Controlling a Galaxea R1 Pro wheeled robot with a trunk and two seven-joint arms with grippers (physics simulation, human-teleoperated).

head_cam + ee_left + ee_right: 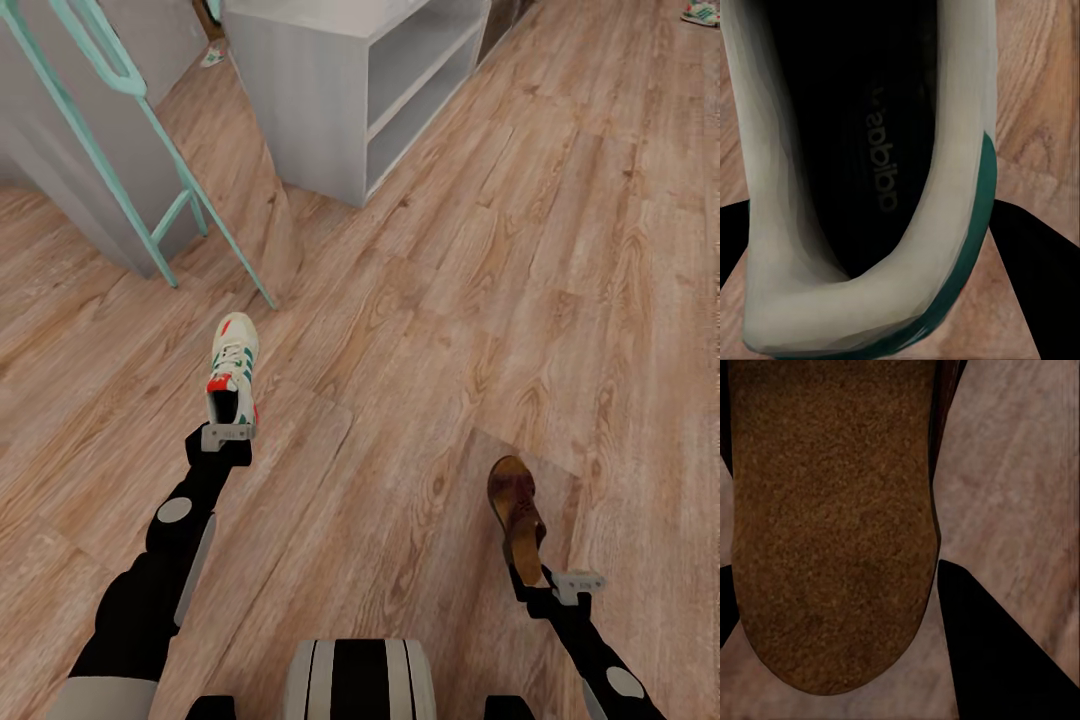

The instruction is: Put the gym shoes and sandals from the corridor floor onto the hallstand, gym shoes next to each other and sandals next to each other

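a: gym shoe [233, 372] is up off the corridor floor [450, 300], left hand [228, 434] clenched on its heel rim; the left wrist view looks into its dark opening [870, 150]

b: and the sandal [515, 518]?

a: right hand [535, 580] grips its heel end, toe pointing far; footbed [832, 510] looks grainy

b: how will they handle?

a: both seem light. the shoe's collar is soft, so it may sag from a rim hold; the sandal is flat and stiffer, could pivot

b: hallstand [320, 100]?

a: far, left of centre, shelves open. another gym shoe [703, 12] lies far right
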